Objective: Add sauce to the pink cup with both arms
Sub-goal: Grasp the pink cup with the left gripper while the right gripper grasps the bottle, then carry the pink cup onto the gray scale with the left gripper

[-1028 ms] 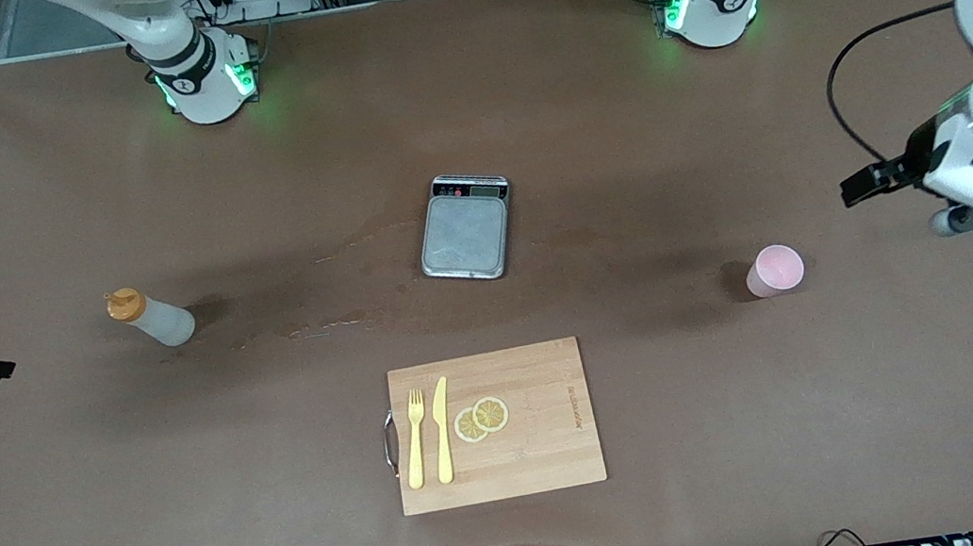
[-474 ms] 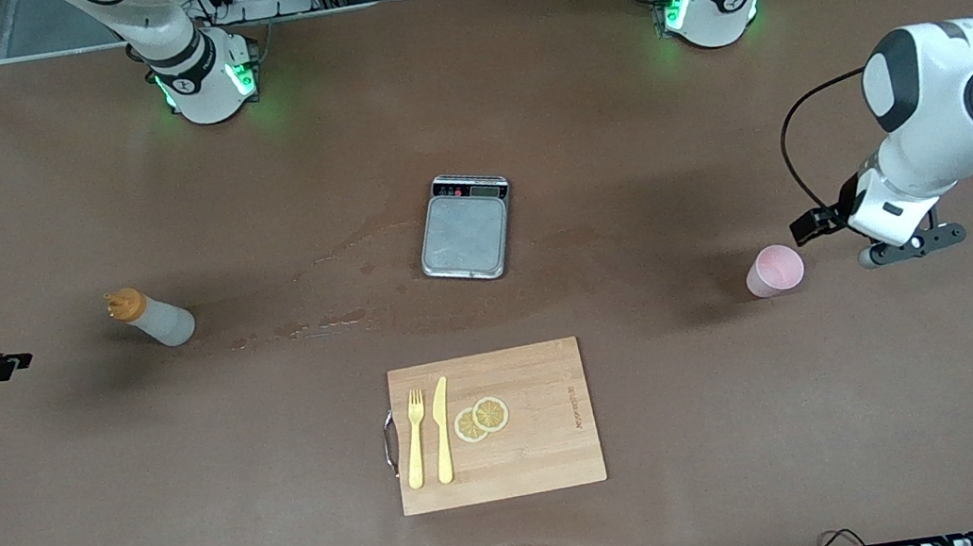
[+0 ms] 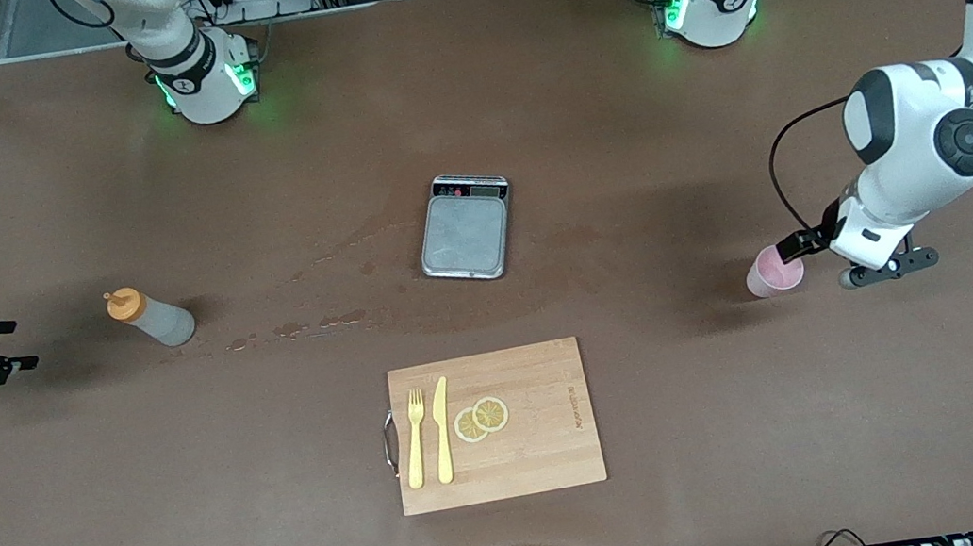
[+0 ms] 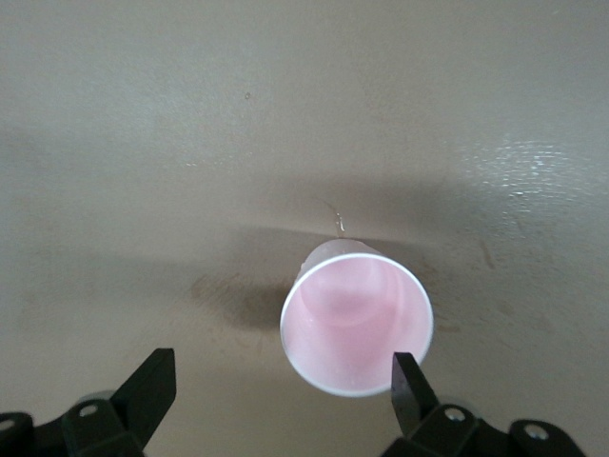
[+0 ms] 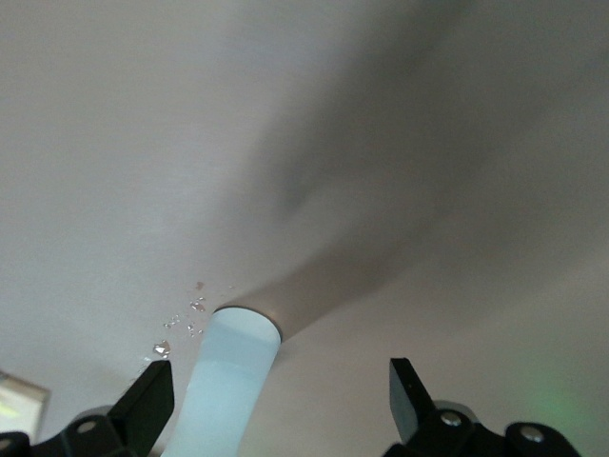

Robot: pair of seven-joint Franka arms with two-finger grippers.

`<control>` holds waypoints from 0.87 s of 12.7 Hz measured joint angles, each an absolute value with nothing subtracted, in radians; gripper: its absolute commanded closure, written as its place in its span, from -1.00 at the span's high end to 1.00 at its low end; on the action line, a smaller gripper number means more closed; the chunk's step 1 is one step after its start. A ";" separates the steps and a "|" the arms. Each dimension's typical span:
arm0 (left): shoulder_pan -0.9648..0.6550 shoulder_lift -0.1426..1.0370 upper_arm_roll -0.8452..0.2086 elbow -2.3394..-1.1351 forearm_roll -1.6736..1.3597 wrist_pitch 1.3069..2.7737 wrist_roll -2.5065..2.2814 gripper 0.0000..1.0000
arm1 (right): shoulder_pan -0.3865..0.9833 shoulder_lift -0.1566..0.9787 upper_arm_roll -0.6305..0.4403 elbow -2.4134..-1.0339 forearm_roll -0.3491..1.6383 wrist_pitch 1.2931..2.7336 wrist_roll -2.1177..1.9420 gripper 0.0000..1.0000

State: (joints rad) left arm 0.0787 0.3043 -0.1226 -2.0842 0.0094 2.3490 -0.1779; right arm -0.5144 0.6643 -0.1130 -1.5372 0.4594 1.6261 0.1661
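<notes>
The pink cup [image 3: 774,271] stands upright toward the left arm's end of the table. My left gripper [image 3: 805,251] is open right beside it. In the left wrist view the pink cup [image 4: 357,324] sits ahead of the left gripper [image 4: 283,381], close to one fingertip [image 4: 409,376] and not held. The sauce [image 3: 151,318], a whitish bottle with an orange cap, stands toward the right arm's end. My right gripper [image 3: 16,345] is open, a short way off it. In the right wrist view the sauce [image 5: 228,376] shows between the fingers of the right gripper [image 5: 281,390], apart from both.
A grey scale [image 3: 467,238] lies mid-table. Nearer the camera is a wooden cutting board [image 3: 547,436] with a yellow fork [image 3: 415,437], a knife [image 3: 442,430] and two lemon slices [image 3: 481,418]. Wet spots [image 3: 313,324] mark the table between bottle and scale.
The left arm has swung in from its end of the table and lowered its gripper beside the pink cup. The right gripper has edged toward the sauce bottle.
</notes>
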 measured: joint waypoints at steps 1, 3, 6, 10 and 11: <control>0.086 0.323 -0.122 -2.083 0.009 2.358 -0.178 1.00 | -0.539 0.702 -0.113 -1.535 0.518 1.565 0.184 1.00; 0.094 0.350 -0.122 -2.073 0.009 2.364 -0.178 0.72 | -0.547 0.743 -0.109 -1.529 0.605 1.482 0.330 1.00; 0.094 0.374 -0.124 -2.065 0.009 2.364 -0.179 -0.40 | -0.538 0.768 -0.097 -1.528 0.649 1.455 0.511 1.00; 0.092 0.386 -0.128 -2.065 0.009 2.364 -0.195 -1.00 | -0.514 0.795 -0.089 -1.527 0.699 1.455 0.666 1.00; 0.091 0.387 -0.130 -2.064 0.009 2.364 -0.203 -1.00 | -0.512 0.821 -0.089 -1.527 0.722 1.455 0.665 1.00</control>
State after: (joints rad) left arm 0.0908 0.3868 -0.1297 -2.0645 0.0089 2.3642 -0.2025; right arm -0.5117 0.8207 -0.0888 -1.5271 0.7224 1.4548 0.6650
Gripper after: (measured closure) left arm 0.753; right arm 0.000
